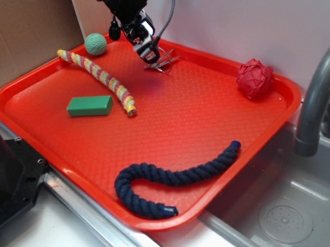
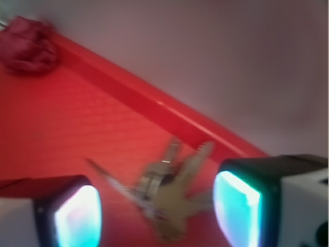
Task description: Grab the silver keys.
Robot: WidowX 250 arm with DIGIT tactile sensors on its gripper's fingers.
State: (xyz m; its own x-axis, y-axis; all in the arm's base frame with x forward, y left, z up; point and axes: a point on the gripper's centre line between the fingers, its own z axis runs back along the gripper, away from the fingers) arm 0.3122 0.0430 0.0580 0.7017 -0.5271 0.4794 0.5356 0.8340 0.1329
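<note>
The silver keys (image 1: 163,61) lie fanned out on the red tray (image 1: 208,114) near its far rim. In the wrist view the keys (image 2: 169,195) lie blurred between the two glowing pads (image 2: 234,206), which stand apart on either side without clearly touching them. My gripper (image 1: 151,53) is open, low over the tray, right at the left end of the keys. My gripper (image 2: 157,213) is still above the bunch.
A green ball (image 1: 95,43) sits at the far left corner, by a striped rope (image 1: 99,78). A green block (image 1: 89,105), a navy rope (image 1: 174,178) and a red knotted ball (image 1: 254,78) also lie on the tray. A grey faucet (image 1: 318,91) stands at right.
</note>
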